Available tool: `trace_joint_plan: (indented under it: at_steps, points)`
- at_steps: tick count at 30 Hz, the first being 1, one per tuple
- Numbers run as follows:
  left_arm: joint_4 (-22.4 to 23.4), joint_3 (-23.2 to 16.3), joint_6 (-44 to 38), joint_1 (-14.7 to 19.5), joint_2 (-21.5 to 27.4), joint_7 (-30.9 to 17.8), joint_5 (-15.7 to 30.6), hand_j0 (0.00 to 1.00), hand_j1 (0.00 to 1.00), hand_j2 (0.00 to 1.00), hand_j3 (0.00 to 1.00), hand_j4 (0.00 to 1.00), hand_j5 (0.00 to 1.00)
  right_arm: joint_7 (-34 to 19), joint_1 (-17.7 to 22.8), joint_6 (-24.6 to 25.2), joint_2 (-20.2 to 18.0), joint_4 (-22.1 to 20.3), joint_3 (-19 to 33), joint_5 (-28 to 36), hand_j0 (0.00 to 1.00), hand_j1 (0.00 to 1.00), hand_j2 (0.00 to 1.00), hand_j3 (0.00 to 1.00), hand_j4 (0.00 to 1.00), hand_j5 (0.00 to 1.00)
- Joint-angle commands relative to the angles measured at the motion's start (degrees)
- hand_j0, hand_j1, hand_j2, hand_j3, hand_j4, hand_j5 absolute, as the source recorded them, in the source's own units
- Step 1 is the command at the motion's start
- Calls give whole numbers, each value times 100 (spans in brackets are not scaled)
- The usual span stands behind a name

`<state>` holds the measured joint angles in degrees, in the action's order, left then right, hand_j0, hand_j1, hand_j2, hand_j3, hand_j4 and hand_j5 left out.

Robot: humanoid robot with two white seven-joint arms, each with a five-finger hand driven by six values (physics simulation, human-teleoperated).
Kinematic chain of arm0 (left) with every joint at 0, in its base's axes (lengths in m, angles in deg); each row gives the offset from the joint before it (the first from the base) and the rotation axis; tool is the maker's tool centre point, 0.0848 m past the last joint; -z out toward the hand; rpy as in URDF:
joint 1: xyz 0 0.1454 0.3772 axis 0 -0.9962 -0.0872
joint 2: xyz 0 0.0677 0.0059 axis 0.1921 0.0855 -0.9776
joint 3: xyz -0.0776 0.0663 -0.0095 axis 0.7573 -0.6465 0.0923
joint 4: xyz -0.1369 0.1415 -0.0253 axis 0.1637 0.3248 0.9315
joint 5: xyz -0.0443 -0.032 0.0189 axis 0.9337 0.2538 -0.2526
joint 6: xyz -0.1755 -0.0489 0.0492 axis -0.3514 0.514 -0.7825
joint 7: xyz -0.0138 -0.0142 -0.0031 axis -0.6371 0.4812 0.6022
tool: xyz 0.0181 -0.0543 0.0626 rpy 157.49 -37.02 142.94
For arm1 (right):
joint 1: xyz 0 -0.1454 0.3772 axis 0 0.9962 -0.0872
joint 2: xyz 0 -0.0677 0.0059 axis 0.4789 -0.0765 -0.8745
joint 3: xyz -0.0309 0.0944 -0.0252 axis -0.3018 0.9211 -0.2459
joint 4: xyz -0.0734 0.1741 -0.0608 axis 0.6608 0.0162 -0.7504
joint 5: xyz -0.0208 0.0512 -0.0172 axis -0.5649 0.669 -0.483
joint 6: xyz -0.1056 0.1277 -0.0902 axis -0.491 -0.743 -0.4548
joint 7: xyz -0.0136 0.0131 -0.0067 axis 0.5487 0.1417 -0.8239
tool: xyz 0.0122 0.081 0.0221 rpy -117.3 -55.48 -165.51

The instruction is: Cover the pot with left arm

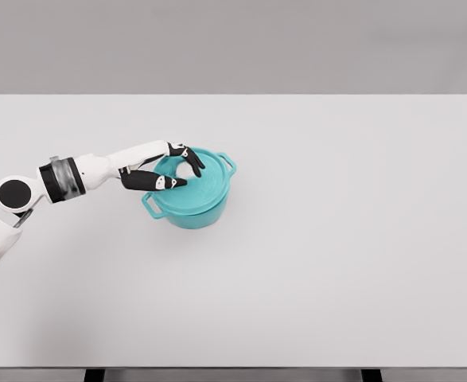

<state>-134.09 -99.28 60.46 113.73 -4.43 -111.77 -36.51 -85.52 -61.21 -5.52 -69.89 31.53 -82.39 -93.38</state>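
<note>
Over the teal pot (pixel 192 208) on the counter (pixel 336 239), the left hand (pixel 172 170) pinches the lid's (pixel 205 187) white knob (pixel 184 170), apparently seating the lid squarely.

Bright, flat, even light from overhead, white surface (pixel 313 263) near blown-out with no glare spots, only a faint soft shadow under the teal pot (pixel 192 199), edges sharp and undistorted, slight softness maybe from render compression.

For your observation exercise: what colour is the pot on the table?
Teal, lid included; the pot shows best in the head view.
</note>
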Motion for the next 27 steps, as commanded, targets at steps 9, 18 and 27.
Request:
trace_joint_plan:
  at_steps: [9,18,27]
  points:
    - [8,4,1,0,-53,-4,17,57,57,57,57,57,57,-2,0,-3,0,0,5,5,100,100,100,100,100,100]
    - [105,4,10,9,-123,5,-18,64,64,64,64,64,64,-2,0,-3,0,0,5,-4,100,100,100,100,100,100]
    - [105,4,19,9,-123,14,-9,70,70,70,70,70,70,-2,0,-3,0,0,4,-4,100,100,100,100,100,100]
